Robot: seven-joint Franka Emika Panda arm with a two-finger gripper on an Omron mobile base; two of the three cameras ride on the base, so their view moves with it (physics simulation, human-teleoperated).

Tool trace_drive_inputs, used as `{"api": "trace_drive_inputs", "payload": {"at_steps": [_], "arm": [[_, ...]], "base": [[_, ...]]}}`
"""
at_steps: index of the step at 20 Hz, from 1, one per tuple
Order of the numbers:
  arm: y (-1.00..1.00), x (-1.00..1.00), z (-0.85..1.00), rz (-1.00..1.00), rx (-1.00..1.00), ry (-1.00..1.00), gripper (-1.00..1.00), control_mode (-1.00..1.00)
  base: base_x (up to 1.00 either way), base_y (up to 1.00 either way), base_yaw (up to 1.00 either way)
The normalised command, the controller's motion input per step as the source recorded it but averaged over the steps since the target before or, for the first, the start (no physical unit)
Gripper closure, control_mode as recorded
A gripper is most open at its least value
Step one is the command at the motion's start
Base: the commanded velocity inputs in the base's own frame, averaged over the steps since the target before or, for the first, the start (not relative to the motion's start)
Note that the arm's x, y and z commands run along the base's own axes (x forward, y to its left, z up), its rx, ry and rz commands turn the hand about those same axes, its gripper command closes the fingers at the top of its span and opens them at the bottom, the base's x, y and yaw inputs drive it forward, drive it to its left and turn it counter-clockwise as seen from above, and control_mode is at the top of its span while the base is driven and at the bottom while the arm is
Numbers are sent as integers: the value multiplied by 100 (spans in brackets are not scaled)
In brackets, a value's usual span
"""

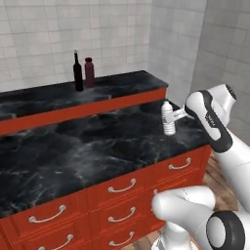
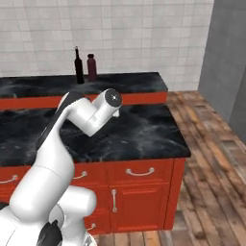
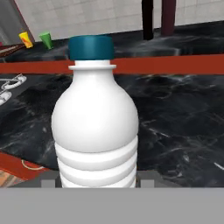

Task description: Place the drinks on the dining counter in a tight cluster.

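The hand (image 1: 172, 117) is clamped on the water bottle (image 1: 168, 117), which is held upright in the air above the lower desk (image 1: 97, 151). At 11 o'clock on the raised desk (image 1: 53, 100) behind, the wine bottle (image 1: 77, 72) and the maroon bottle (image 1: 90, 72) stand just beside each other.

The scene is evenly and softly lit, with no hard shadows cast; faint sheen is seen on the water bottle (image 3: 95, 127), slightly blurred
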Motion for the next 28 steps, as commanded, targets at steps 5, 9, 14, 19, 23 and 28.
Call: {"api": "trace_drive_inputs", "payload": {"at_steps": [5, 9, 14, 19, 23, 28], "arm": [[0, 0, 0, 0, 0, 0, 100, 100], [0, 0, 0, 0, 0, 0, 100, 100], [0, 0, 0, 0, 0, 0, 100, 100], [0, 0, 0, 0, 0, 0, 100, 100], [0, 0, 0, 0, 0, 0, 100, 100], [0, 0, 0, 0, 0, 0, 100, 100]], "base": [[69, -100, 16], [66, -100, 13], [64, -100, 3], [73, -100, 14], [86, -100, 35], [100, -99, 49]]}}
